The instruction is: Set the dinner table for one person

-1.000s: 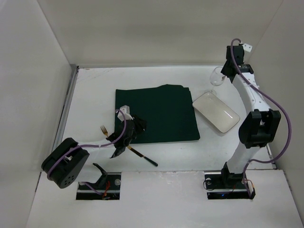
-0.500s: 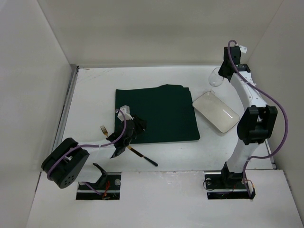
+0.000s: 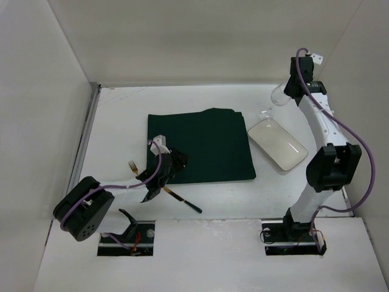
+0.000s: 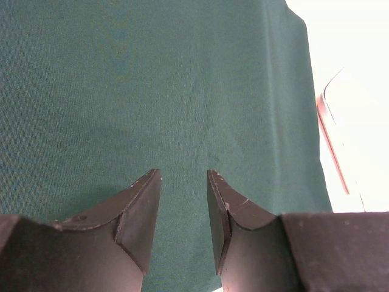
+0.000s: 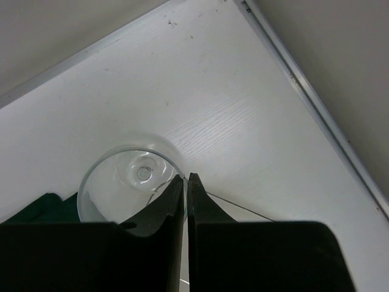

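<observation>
A clear wine glass is at the back right of the dinner table. My right gripper is shut on its rim; the right wrist view shows the fingers pinching the glass wall, with the bowl to their left. My left gripper hovers open over the near left edge of the dark green cloth. The left wrist view shows only cloth between its fingers. A white rectangular plate lies right of the cloth.
A gold fork and a dark-handled knife lie on the table near the left arm, just off the cloth's near left corner. White walls close in the table at the back and on both sides. The plate's edge shows beyond the cloth.
The right gripper's fingers have closed on the wine glass rim, and the wrist has shifted slightly at the back right. The left arm has not moved.
</observation>
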`<state>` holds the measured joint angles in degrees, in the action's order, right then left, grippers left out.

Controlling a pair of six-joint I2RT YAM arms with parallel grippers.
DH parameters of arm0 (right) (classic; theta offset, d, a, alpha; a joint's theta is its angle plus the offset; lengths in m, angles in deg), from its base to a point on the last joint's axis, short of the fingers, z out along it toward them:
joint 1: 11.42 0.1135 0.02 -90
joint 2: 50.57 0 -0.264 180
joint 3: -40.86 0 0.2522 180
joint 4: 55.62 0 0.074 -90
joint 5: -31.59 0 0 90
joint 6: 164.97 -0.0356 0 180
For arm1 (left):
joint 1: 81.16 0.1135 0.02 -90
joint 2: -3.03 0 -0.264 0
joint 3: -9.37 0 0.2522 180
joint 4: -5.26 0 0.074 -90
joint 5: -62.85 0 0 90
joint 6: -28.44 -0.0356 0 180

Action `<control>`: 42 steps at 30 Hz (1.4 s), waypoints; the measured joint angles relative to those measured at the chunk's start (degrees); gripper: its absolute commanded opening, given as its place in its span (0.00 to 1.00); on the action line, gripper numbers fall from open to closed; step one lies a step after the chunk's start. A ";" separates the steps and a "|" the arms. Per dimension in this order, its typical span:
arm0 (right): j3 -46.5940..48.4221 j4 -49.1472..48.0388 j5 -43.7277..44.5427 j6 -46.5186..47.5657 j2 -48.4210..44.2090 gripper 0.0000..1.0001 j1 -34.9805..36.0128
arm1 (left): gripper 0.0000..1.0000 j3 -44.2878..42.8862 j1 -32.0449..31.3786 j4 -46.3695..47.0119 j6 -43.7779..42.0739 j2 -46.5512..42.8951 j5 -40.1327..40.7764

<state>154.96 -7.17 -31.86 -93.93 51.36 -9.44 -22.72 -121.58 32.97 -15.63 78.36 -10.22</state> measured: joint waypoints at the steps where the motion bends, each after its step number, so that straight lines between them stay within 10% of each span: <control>1: 0.00 0.13 0.46 0.33 -0.76 0.09 0.28 | 0.34 0.00 0.00 0.04 0.02 0.00 0.02; 21: 1.57 -0.07 1.95 4.48 -1.66 0.09 18.86 | 0.34 0.00 0.00 0.33 0.44 0.22 0.00; 42: 4.33 -0.61 2.16 7.28 6.97 0.09 22.01 | 0.34 0.00 0.02 0.66 0.48 0.74 0.00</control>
<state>159.28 -7.78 -29.70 -86.65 58.33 12.57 -22.72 -121.56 33.63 -15.15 79.10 -10.22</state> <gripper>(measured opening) 0.098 0.338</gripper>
